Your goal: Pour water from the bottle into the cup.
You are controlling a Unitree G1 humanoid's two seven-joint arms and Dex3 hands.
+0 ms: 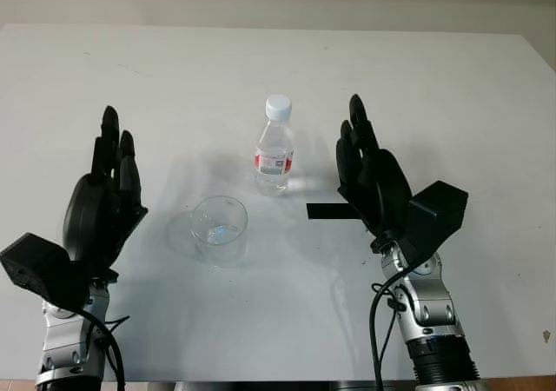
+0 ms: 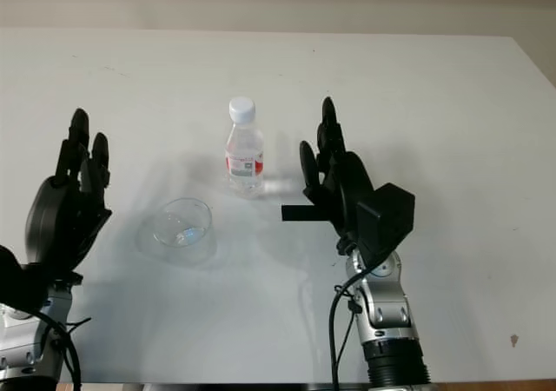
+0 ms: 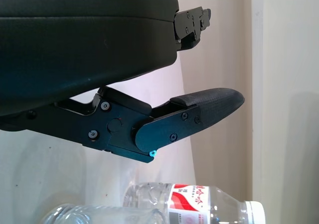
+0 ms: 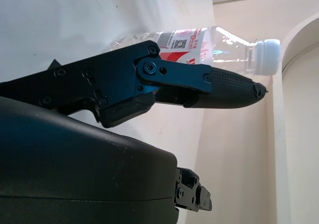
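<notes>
Now | one capped bottle [image 1: 275,151] upright | one empty cup [image 1: 219,228] | left hand [image 1: 106,195], right hand [image 1: 372,175] open, holding nothing

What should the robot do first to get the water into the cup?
Probably move the right hand sideways toward the clear plastic bottle with the white cap and close on it. The bottle stands upright, capped and untouched, just beside that open hand, while the empty clear plastic cup waits nearer the open left hand. Nothing can pour until the bottle is held.
</notes>
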